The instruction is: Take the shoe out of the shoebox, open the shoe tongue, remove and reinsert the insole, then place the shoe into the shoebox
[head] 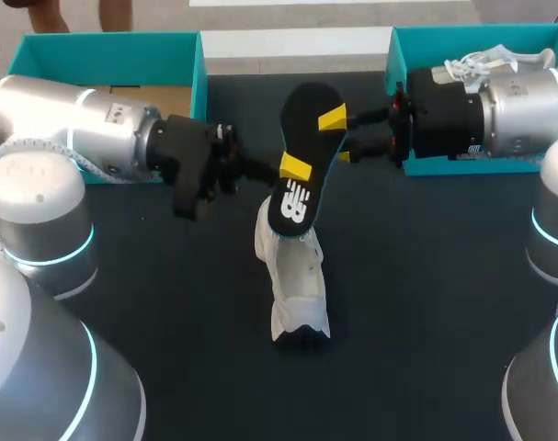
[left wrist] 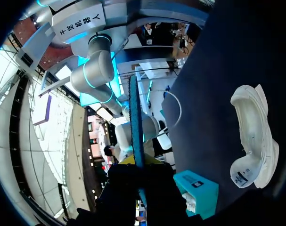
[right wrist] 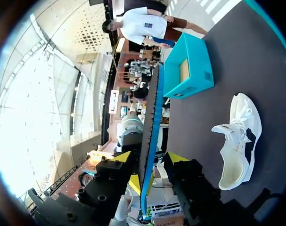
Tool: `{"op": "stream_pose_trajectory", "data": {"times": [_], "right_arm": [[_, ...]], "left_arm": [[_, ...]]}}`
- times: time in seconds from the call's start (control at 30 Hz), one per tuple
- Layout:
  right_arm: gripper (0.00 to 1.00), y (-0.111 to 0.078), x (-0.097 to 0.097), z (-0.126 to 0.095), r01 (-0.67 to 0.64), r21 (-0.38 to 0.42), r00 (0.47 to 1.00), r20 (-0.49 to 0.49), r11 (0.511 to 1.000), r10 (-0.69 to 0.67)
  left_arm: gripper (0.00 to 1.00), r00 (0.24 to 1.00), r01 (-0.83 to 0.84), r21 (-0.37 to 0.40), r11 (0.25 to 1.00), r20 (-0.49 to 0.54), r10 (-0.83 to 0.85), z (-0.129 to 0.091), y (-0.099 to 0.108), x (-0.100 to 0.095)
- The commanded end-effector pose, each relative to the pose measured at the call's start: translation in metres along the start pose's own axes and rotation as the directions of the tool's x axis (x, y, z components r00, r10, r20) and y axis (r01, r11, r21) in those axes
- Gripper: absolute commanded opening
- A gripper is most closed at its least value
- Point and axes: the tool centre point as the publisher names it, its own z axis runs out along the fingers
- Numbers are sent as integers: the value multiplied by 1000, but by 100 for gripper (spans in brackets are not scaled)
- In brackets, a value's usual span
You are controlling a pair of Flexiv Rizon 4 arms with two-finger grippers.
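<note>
Bright, even overhead light falls on the dark table [head: 168,322], casting only faint shadows around the white shoe [head: 297,276] and a pale sheen on the left arm [head: 67,124] and right arm [head: 527,101], while white glare washes out the right wrist view's background.

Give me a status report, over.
Left gripper shut on insole, right gripper closing on it. Shoe on table beneath it. Nothing between them.

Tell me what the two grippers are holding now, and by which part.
Only the left gripper holds the insole, by its middle; the right gripper is closing on the part farther from the shoe.
</note>
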Motion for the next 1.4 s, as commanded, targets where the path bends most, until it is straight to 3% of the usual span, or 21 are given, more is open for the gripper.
{"op": "stream_pose_trajectory", "data": {"times": [0.03, 0.07, 0.37, 0.4, 0.43, 0.73, 0.93, 1.13, 1.27, 1.37, 1.4], "right_arm": [[7, 2, -2, 6, -1, -12, 1000, -1, 1000, 1], [0, 2, -2, 5, -1, -14, 1000, -1, 1000, 1], [0, 4, -4, 6, -4, -4, 1000, -4, 1000, 4], [0, 5, -5, 6, -5, -3, 1000, -4, 1000, 5], [0, 6, -5, 6, -6, -2, 1000, -3, 1000, 6], [0, 7, -21, 4, -46, -3, 999, 3, 999, 46], [0, 5, -32, 7, -73, 2, 997, 15, 997, 73], [0, 1, -40, 11, -94, 3, 995, 39, 996, 94], [0, -1, -43, 12, -100, 0, 994, 41, 995, 99], [0, -1, -43, 12, -100, -1, 994, 40, 995, 100], [0, -1, -43, 12, -100, -1, 994, 40, 995, 100]], "left_arm": [[0, 1000, 11, -8, 1000, 8, -11, 9, 3, 4], [0, 1000, 18, -13, 1000, 10, -18, 8, 2, 6], [0, 997, 79, -38, 996, 14, -79, 7, -3, 12], [40, 996, 89, -37, 995, 14, -89, 6, -4, 12], [100, 995, 98, -46, 994, 12, -97, 5, -5, 12], [100, 988, 148, -114, 982, -26, -152, -35, -6, 20], [100, 976, 178, -166, 970, -96, -196, -57, 9, 7], [100, 892, 218, -214, 952, -353, -283, -55, 24, -21], [100, 735, 178, -236, 955, -613, -288, -45, 29, -29], [100, 624, 109, -247, 963, -737, -259, -44, 29, -34], [100, 624, 109, -247, 963, -737, -259, -44, 29, -34]]}}
